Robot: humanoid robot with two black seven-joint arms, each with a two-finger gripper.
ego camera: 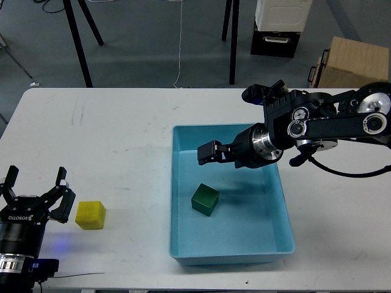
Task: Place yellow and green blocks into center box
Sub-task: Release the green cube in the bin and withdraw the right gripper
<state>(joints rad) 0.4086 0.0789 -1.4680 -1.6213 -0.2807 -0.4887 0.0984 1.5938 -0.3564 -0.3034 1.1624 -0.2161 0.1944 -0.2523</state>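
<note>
A green block (205, 200) lies on the floor of the light blue box (282, 201) at the table's center. My right gripper (209, 152) is open and empty, raised above the box and up-right of the green block. A yellow block (90, 215) sits on the white table at the lower left. My left gripper (35, 194) is open and empty, just left of the yellow block, not touching it.
The white table (110, 140) has its far edge at the top of the tabletop. Beyond it stand tripod legs (79, 36), a black-and-white case (278, 27) and a cardboard box (351, 61) on the floor.
</note>
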